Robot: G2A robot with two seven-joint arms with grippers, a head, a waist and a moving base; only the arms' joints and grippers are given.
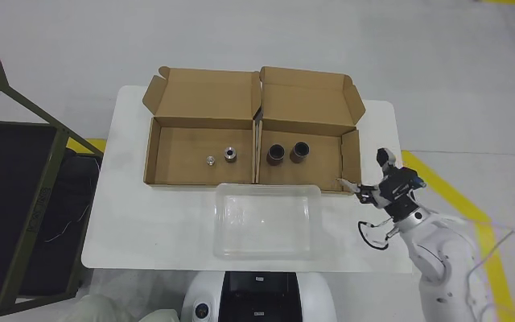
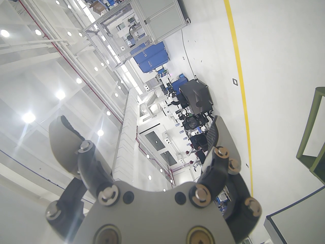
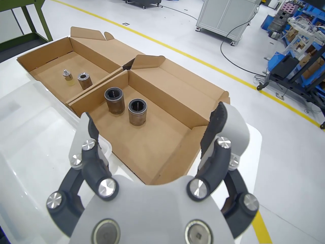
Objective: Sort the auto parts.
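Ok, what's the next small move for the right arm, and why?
Probably just ease the right gripper back from the right box and hold. Its fingers are open with nothing between them, and the parts look sorted already: two large cylinders stand in that box, the two small parts in the left box.

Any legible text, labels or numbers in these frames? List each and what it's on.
No text is legible.
White print on the blue cabinet: too blurred to read.
Mark on the floor tag: too small to read.
No print shows on the left box, the right box or the bin.
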